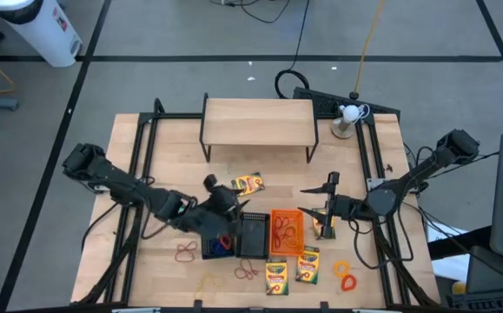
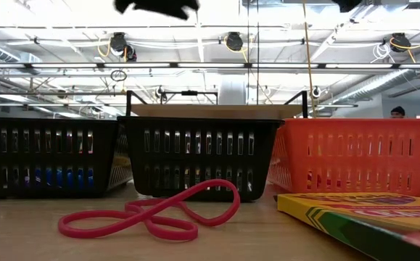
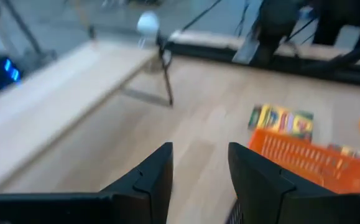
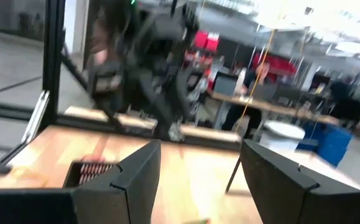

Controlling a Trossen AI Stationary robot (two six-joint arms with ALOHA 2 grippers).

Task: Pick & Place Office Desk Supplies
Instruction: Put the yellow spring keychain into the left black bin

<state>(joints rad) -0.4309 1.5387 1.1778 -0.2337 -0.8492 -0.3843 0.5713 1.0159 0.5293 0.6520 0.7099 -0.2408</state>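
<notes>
Overhead, left gripper (image 1: 225, 202) stretched high across the table (image 1: 138, 261), fingers parted and empty above the black trays (image 1: 253, 236), right gripper (image 1: 327, 202) open, empty, beside the orange tray (image 1: 287, 231).

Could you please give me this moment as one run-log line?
left pincer: open, empty, above black trays | right pincer: open, empty, beside orange tray | crayon boxes: on table
</notes>
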